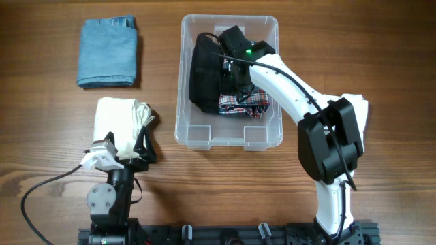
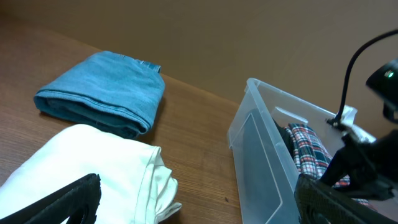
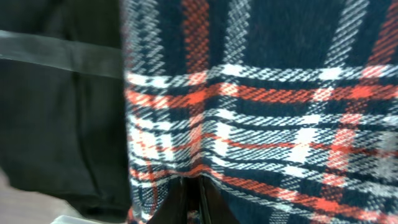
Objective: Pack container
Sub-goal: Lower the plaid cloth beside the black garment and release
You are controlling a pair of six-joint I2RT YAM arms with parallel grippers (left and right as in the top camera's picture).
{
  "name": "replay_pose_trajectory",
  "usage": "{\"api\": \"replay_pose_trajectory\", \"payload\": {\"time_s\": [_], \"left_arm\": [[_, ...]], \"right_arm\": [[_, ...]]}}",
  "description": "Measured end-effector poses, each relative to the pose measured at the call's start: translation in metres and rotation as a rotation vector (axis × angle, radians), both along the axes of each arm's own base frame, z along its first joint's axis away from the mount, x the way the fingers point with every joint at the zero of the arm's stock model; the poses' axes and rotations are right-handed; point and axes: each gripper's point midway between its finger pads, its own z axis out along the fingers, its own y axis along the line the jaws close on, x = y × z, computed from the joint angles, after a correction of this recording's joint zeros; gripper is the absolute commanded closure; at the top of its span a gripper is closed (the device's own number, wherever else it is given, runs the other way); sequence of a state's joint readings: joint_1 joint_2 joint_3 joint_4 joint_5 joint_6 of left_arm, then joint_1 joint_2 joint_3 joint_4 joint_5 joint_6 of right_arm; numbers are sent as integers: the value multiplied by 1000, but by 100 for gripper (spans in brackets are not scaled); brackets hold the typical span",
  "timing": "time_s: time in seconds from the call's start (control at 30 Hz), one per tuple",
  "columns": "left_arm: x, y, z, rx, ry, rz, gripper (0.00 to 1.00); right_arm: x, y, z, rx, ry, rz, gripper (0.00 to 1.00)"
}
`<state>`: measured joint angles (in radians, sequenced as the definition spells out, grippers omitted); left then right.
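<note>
The clear container (image 1: 228,144) stands at the table's middle; it also shows in the left wrist view (image 2: 261,155). Inside lie a black garment (image 1: 204,75) on the left and a red, white and navy plaid cloth (image 1: 252,102) on the right. My right gripper (image 1: 238,85) reaches down into the container. In the right wrist view its fingers (image 3: 194,199) are pressed together on the plaid cloth (image 3: 280,93), with the black garment (image 3: 56,112) beside it. My left gripper (image 1: 126,146) is open and empty at the near edge of a folded white cloth (image 1: 119,116).
A folded blue denim cloth (image 1: 107,52) lies at the far left and shows in the left wrist view (image 2: 106,90) beyond the white cloth (image 2: 81,168). Another white cloth (image 1: 361,105) lies partly hidden behind the right arm.
</note>
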<state>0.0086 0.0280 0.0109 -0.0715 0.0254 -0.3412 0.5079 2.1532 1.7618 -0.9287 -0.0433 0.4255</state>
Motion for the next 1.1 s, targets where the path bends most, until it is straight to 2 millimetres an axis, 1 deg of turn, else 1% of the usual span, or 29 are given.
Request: {"api": "replay_pose_trajectory", "payload": {"time_s": [0.07,0.13,0.23,0.3,0.37,0.47,0.53,0.63,0.67,0.73,0.83,0.9,1.1], "left_arm": [[0,0,0,0,0,0,0],[0,0,0,0,0,0,0],[0,0,0,0,0,0,0],[0,0,0,0,0,0,0],[0,0,0,0,0,0,0],[0,0,0,0,0,0,0],[0,0,0,0,0,0,0],[0,0,0,0,0,0,0],[0,0,0,0,0,0,0],[0,0,0,0,0,0,0],[0,0,0,0,0,0,0],[0,0,0,0,0,0,0],[0,0,0,0,0,0,0]], "right_arm": [[8,5,14,19,-33,0,89],[23,12,40,57,-105,0,86],[40,18,82,100,-225,-6,86],[45,17,94,102,-264,-13,86],[51,15,98,90,-293,-24,86],[61,13,93,65,-326,-40,86],[66,13,85,52,-327,-45,86],[71,13,60,25,-306,-49,86],[74,13,45,7,-293,-51,85],[77,12,23,-20,-273,-54,84],[81,10,1,-48,-260,-58,84],[82,10,-3,-54,-259,-60,84],[85,9,1,-68,-274,-38,79]]}}
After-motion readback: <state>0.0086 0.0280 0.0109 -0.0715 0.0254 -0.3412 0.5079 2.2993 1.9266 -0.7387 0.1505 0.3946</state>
